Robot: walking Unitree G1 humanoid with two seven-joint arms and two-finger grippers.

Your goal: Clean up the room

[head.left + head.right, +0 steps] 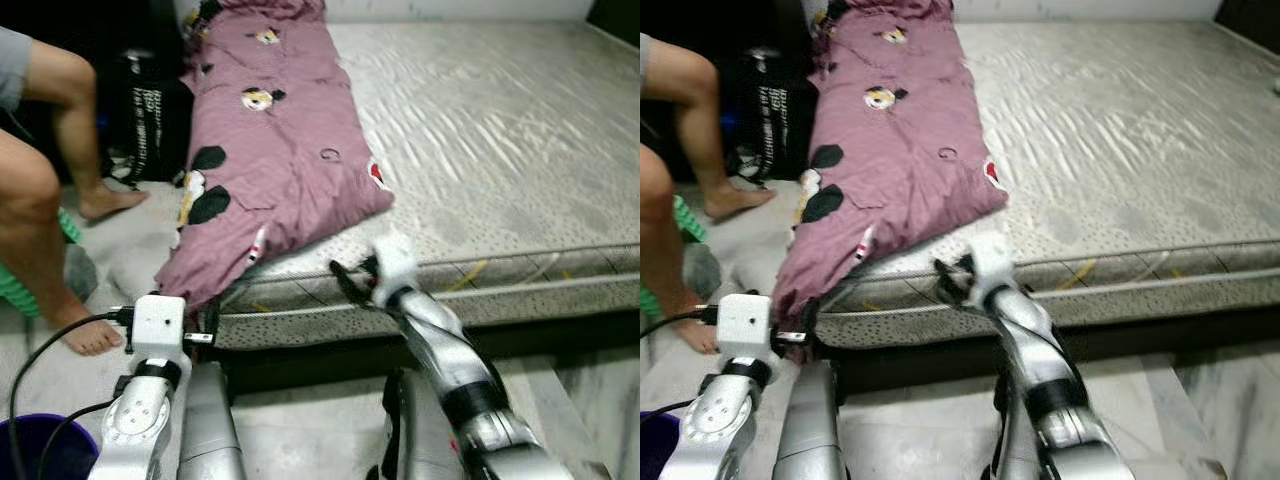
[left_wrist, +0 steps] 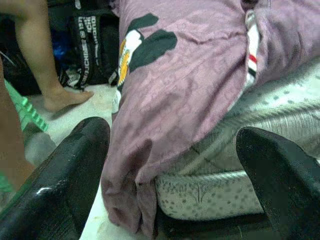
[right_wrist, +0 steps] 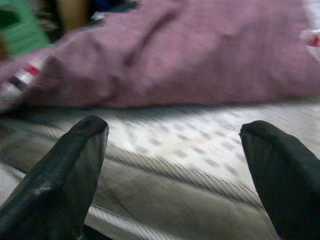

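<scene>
OK, head views: purple blanket (image 1: 275,150) lies along the left side of the bare mattress (image 1: 500,140), its near corner drooping over the mattress edge toward the floor (image 1: 300,430). Left claw (image 1: 205,325) sits right at that hanging corner, low by the mattress edge. Right claw (image 1: 352,280) is at the mattress edge too, just beside the blanket's near hem, to its right. A person's legs (image 1: 55,190) stand beyond the blanket's left side, near a black bag (image 1: 150,115). Purple bucket (image 1: 45,450) on the floor, well apart from the blanket, nearest the left arm.

Left wrist view: left claw fingers (image 2: 65,185) are spread wide, the hanging fold of blanket between them but not yet pinched. Mattress piping is right behind the fold.

Right wrist view: right claw fingers (image 3: 65,170) are also wide apart, facing the mattress edge; the blanket hem is just beyond, not touching. Blurry, so the gap to the fabric is hard to judge.

Step in hand, my read: grab the blanket's near edge with both claws to straighten or fold it. To do it well:
- push left claw in until the fold is deep between the fingers, then close; grab fabric only, not the mattress piping
- bring right claw up and toward the hem before closing
- keep clear of the person's legs when pulling.
</scene>
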